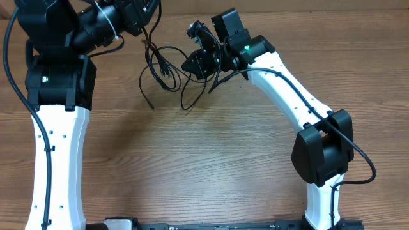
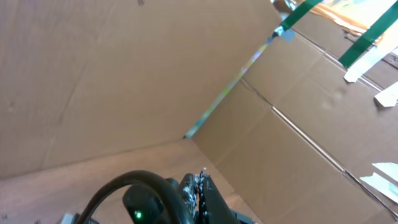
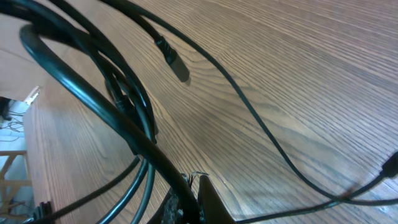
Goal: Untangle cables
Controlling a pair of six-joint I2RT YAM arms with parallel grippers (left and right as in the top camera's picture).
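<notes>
The cables [image 1: 163,67] are thin black wires looped together above the wooden table [image 1: 211,160] at the back middle. One strand rises from the tangle to my left gripper [image 1: 142,22], which is raised at the back left. In the left wrist view its jaws [image 2: 200,186] are shut with a thin strand between the tips. My right gripper [image 1: 193,62] is at the tangle's right side. In the right wrist view its jaws [image 3: 196,186] are shut on a cable [image 3: 93,81], and other strands [image 3: 249,112] and a small plug end [image 3: 177,65] cross just above the table.
Cardboard walls [image 2: 124,74] with green tape [image 2: 305,12] stand behind the table. The arm bases stand at the left [image 1: 57,160] and right [image 1: 323,153]. A loose cable end [image 1: 150,102] hangs above the table in front of the tangle.
</notes>
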